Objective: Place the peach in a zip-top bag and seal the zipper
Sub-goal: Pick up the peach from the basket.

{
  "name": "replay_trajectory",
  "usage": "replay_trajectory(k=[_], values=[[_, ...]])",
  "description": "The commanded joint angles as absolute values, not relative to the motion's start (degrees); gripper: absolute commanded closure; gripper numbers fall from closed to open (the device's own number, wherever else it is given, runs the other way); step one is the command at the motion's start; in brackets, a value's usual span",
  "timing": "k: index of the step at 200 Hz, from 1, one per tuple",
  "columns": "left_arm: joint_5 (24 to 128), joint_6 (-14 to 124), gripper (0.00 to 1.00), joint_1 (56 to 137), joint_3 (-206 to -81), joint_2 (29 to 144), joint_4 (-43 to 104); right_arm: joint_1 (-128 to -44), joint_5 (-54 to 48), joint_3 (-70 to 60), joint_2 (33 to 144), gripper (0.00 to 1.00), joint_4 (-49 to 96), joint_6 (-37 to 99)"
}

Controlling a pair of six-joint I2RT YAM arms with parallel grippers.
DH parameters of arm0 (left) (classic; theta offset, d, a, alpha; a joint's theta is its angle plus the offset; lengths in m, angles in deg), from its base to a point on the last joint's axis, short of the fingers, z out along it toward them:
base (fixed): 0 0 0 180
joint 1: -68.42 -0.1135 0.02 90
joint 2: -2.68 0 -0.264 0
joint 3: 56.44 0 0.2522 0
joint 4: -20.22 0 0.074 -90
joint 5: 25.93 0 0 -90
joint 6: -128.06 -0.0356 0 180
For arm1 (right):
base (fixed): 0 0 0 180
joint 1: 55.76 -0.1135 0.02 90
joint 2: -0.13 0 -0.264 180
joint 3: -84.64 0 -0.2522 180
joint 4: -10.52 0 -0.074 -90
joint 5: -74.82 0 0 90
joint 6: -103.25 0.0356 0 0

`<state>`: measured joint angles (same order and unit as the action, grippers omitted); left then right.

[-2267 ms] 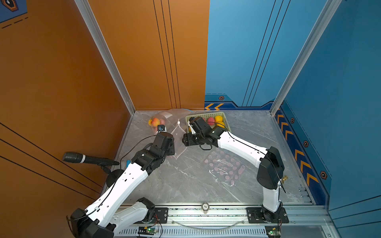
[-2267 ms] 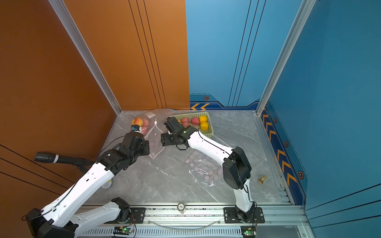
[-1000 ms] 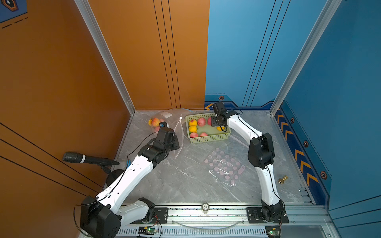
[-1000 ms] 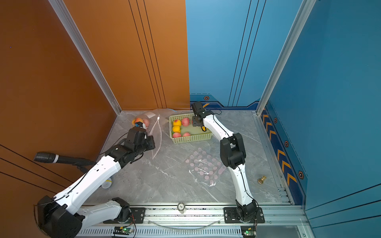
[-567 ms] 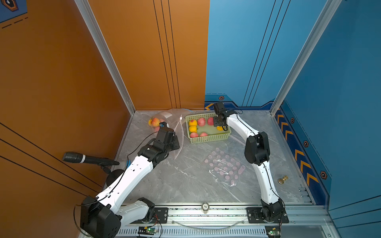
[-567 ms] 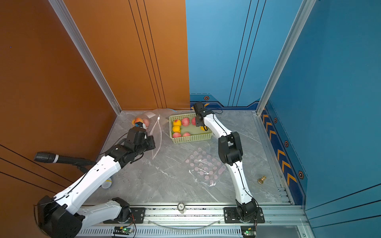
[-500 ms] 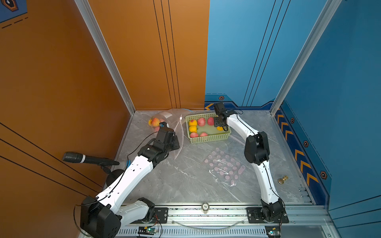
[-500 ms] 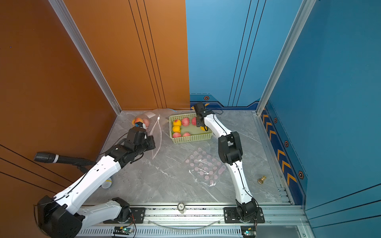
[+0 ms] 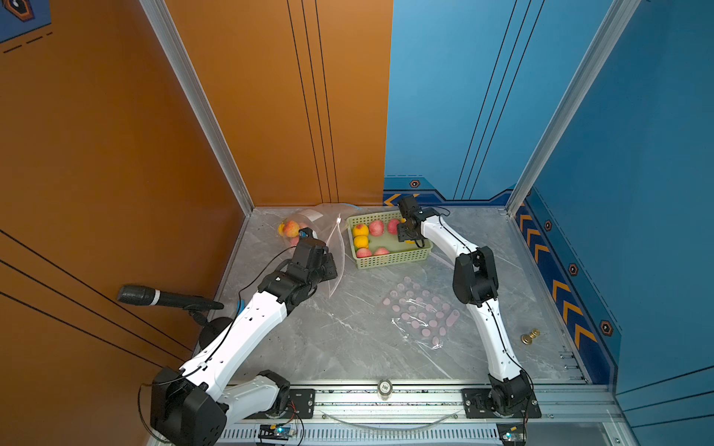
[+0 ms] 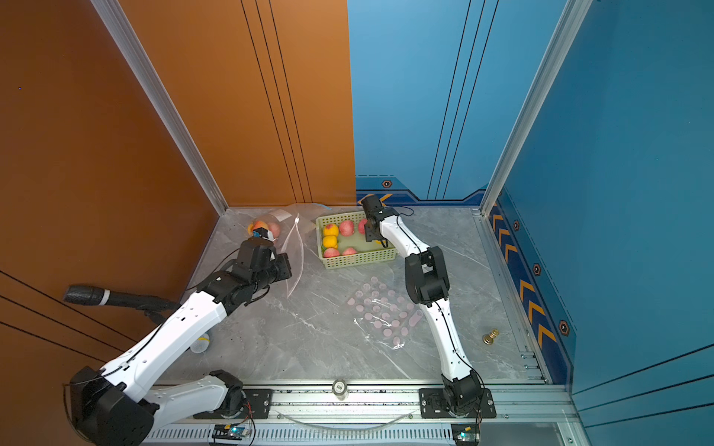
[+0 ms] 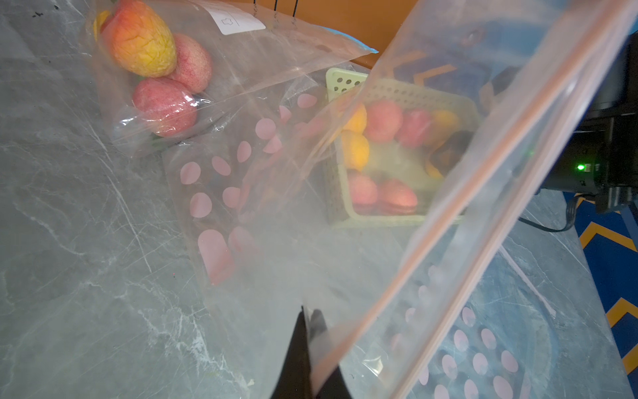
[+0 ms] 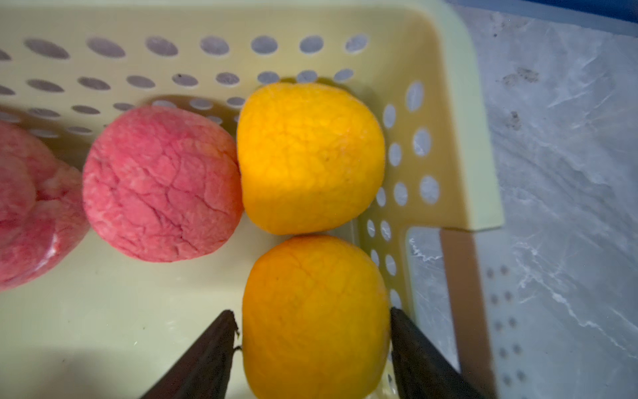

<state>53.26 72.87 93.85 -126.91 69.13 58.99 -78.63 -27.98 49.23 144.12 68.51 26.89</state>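
Note:
A yellow-orange peach (image 12: 314, 276) lies in the corner of the pale green basket (image 12: 480, 172), and my right gripper (image 12: 312, 316) is open with one finger on each side of it. In both top views that gripper (image 9: 409, 236) (image 10: 373, 234) reaches into the back right end of the basket (image 9: 390, 263) (image 10: 359, 261). My left gripper (image 11: 308, 312) is shut on the edge of the clear zip-top bag (image 11: 431, 193), close to its pink zipper strip. The bag (image 9: 334, 247) (image 10: 293, 251) stands up from the table, left of the basket.
Several pink and yellow peaches fill the basket. Another clear bag with peaches (image 9: 291, 228) (image 11: 155, 76) lies at the back left corner. A pink-spotted bag (image 9: 419, 312) lies flat mid-table. A microphone (image 9: 154, 297) juts in from the left. A small brass piece (image 9: 530, 337) sits at the right.
My right arm has swung from beside the bag to the basket's back right end and settled over the yellow peach. The left gripper has kept hold of the bag.

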Motion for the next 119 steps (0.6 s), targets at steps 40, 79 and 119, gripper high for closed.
replay_trajectory(k=[40, 79, 119], values=[[54.7, 73.7, 1.0, 93.3, -127.1, 68.9, 58.6, -78.8, -27.2, 51.5, 146.6, 0.36, 69.9, 26.4], [54.6, 74.0, 1.0, 93.2, -127.0, 68.5, 58.6, -79.3, -26.5, 50.6, 143.4, 0.51, 69.9, 26.3], [54.9, 72.7, 1.0, 93.2, -128.2, 68.3, 59.2, -80.8, -23.3, 42.5, 133.6, 0.6, 66.2, 27.0]])
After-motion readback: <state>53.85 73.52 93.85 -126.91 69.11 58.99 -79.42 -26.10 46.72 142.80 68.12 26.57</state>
